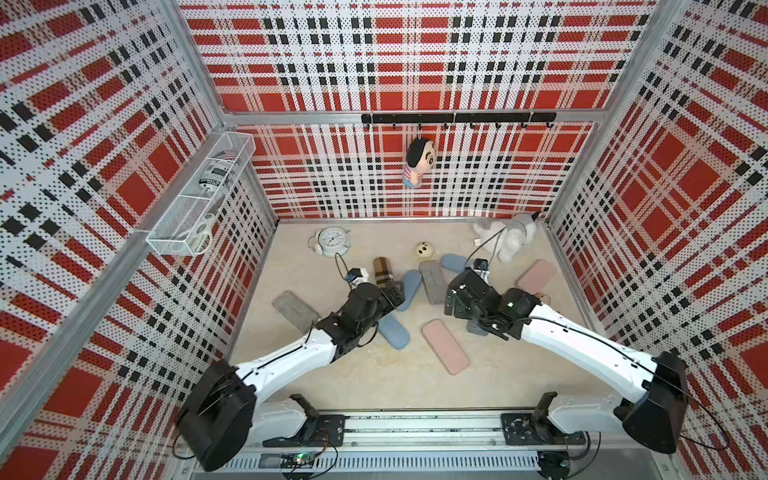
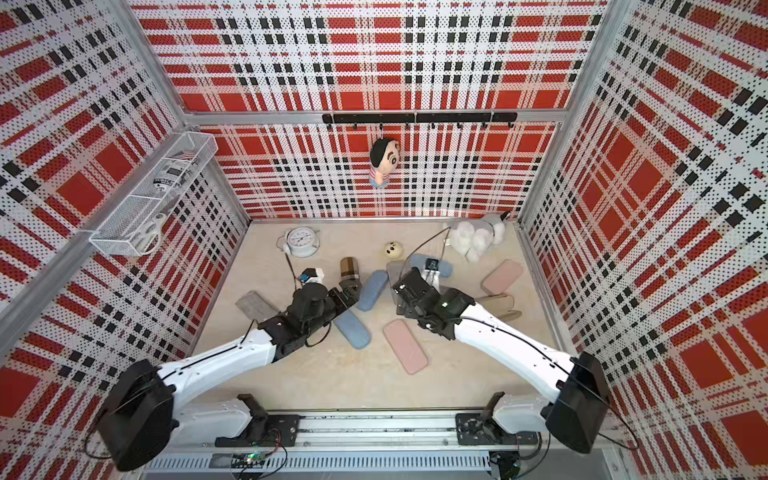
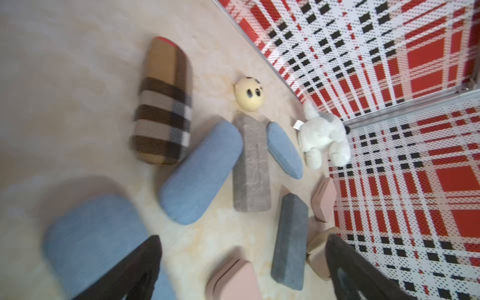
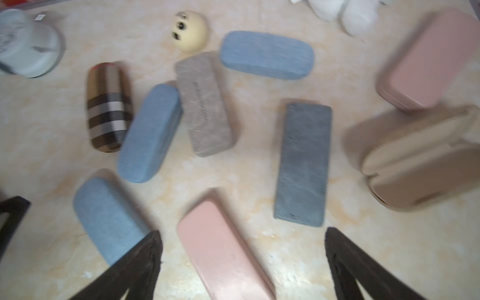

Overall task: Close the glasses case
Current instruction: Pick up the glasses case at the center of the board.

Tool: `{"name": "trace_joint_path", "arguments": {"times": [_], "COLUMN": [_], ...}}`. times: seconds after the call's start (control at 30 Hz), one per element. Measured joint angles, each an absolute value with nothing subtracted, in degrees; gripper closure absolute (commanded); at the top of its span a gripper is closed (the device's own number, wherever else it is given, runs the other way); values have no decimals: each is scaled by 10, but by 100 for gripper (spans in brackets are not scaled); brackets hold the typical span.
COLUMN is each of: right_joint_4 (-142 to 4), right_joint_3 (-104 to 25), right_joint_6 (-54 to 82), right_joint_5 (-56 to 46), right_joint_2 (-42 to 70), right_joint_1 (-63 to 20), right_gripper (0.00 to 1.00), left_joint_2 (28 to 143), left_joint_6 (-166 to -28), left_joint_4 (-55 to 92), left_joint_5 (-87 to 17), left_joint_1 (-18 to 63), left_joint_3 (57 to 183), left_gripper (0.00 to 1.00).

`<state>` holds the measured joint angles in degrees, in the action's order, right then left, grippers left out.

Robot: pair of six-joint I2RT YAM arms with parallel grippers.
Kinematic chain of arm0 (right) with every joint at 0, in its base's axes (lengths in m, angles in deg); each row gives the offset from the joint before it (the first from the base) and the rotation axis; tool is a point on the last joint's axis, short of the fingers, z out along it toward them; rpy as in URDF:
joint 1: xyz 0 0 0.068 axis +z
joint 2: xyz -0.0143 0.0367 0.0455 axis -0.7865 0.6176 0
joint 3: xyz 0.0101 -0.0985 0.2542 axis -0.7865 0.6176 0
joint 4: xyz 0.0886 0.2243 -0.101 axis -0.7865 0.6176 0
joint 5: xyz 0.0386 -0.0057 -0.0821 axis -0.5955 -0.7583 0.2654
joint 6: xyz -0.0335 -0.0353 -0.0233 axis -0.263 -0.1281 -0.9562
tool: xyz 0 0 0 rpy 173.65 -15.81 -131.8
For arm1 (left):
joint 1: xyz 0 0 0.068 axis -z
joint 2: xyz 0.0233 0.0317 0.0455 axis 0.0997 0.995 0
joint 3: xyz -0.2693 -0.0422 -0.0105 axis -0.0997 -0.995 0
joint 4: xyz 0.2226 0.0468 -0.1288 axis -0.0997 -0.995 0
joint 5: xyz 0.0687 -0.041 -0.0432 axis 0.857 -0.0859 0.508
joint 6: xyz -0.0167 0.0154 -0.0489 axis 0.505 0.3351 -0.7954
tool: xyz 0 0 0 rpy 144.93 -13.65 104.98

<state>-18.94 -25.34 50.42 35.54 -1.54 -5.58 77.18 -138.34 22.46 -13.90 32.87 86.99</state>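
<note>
The open glasses case (image 4: 415, 158) is beige, its two shells gaping apart on the table near the right wall. It also shows in a top view as the tan case (image 2: 498, 302), beside my right forearm, and in the left wrist view as the beige case (image 3: 318, 250). My right gripper (image 4: 242, 233) is open and hovers above a pink case (image 4: 220, 249), to the left of the beige case and apart from it. It holds nothing. My left gripper (image 3: 242, 241) is open too and empty. It hangs over the table's middle, the left gripper (image 2: 349, 296) near a plaid case (image 2: 348, 269).
Several shut cases lie scattered: blue (image 1: 392, 330), grey (image 1: 295, 309), dark grey (image 4: 302, 161), pink (image 1: 536, 276). An alarm clock (image 1: 332, 240), a round toy face (image 1: 424, 250) and a white plush dog (image 1: 507, 239) sit at the back. A wire basket (image 1: 199, 199) hangs on the left wall.
</note>
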Motion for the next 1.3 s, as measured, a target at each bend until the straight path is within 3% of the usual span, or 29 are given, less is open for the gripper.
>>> {"name": "trace_joint_path", "arguments": {"times": [0.13,0.47,0.77,1.3], "right_joint_4": [-148,-139,-192,-291], "right_joint_3": [-187,-85,-48,23], "right_joint_6": [572,635,600,535], "right_joint_5": [366,347,308,249], "right_joint_2": [-91,-138,-139,-90], "right_joint_1": [-87,-208,-336,-449], "right_gripper": [7,4,3,4], "left_joint_2": [870,1017,1043,1078], "left_joint_6": [-1362,-1329,-1317,-1312], "left_joint_4": [252,265,265,269], "left_joint_5": [-193,-296,-327,-333], "left_joint_1": [321,279,248,229], "left_joint_3": [948,1089,1123,1145], "left_gripper": [1,1,0,0]}}
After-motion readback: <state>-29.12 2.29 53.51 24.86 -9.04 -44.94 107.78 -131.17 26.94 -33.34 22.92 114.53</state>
